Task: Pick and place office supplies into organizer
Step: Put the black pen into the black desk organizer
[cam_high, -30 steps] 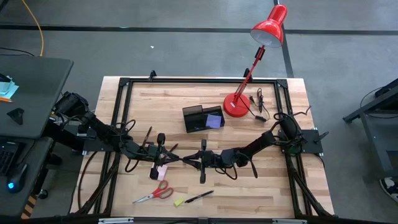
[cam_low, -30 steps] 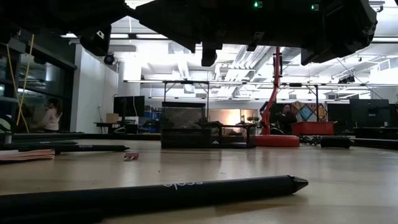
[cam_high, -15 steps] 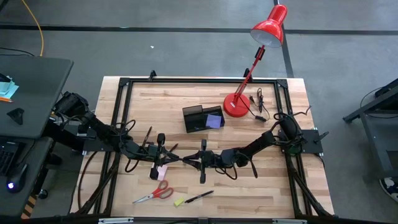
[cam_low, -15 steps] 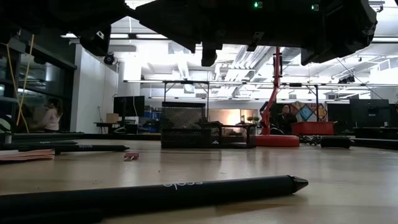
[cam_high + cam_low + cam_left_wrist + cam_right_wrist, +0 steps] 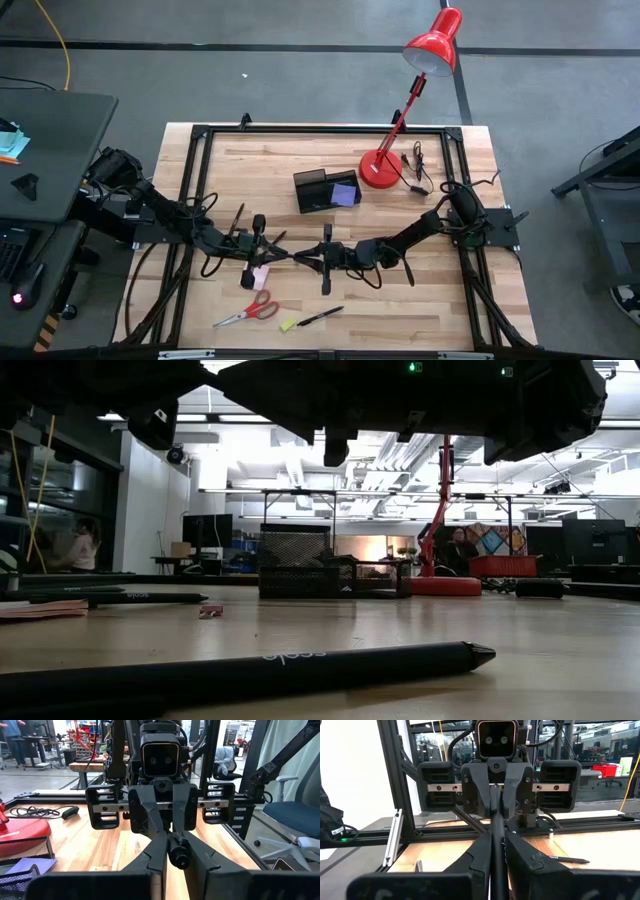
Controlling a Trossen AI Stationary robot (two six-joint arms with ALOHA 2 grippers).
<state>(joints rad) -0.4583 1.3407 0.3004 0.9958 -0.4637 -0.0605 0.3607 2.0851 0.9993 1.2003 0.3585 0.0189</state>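
Note:
Both grippers meet nose to nose over the table's middle, my left gripper (image 5: pixel 278 255) (image 5: pixel 174 870) and my right gripper (image 5: pixel 308 258) (image 5: pixel 496 870), each shut on one slim black pen (image 5: pixel 293 257) that runs between them. The black organizer (image 5: pixel 325 190) (image 5: pixel 335 572) stands farther back and has a purple sticky pad (image 5: pixel 345 193) in it. A pink pad (image 5: pixel 261 277), red-handled scissors (image 5: pixel 250 309), a yellow piece (image 5: pixel 288 324) and a second pen (image 5: pixel 320 316) (image 5: pixel 240 670) lie flat near the front edge. A third pen (image 5: pixel 236 220) lies left of the organizer. My left gripper pinches the pen between its two fingers close to one end; the round butt (image 5: pixel 178 856) shows between them. The fingers come level from the table's left and lie along the pen, which is held level and clear of the table. My right gripper pinches the same pen's shaft (image 5: pixel 496 847) between its two fingers, coming level from the table's right and lying along it. The pen runs straight on from these fingers into the left gripper (image 5: pixel 495 795).
A red desk lamp stands on its round base (image 5: pixel 380 170) (image 5: pixel 445 585) right of the organizer, with its head (image 5: pixel 432 45) beyond the far edge. Black cables (image 5: pixel 415 168) lie beside the base. A black frame rail (image 5: pixel 320 128) borders the table. Bare wood lies at the right front.

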